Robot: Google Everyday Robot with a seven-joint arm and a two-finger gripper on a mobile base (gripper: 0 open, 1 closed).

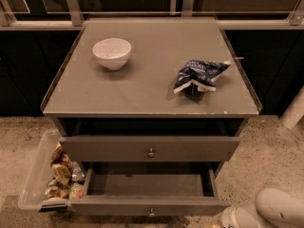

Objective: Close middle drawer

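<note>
The middle drawer (148,205) is pulled far out at the bottom of the camera view. Its flat grey-brown front carries a small round knob (151,213), and its inside looks empty. Above it, the top drawer front (95,147) with its own knob (151,152) stands slightly out from the cabinet. The lowest drawer front is out of view. Only white parts of my arm (278,208) show at the bottom right corner, right of the middle drawer's front. My gripper itself lies below the frame edge.
On the cabinet top (142,89) stand a white bowl (112,52) at the back left and a crumpled blue chip bag (198,75) at the right. A clear plastic bin (38,175) of snacks (61,175) sits on the floor at the left. A white post (294,110) stands at the right.
</note>
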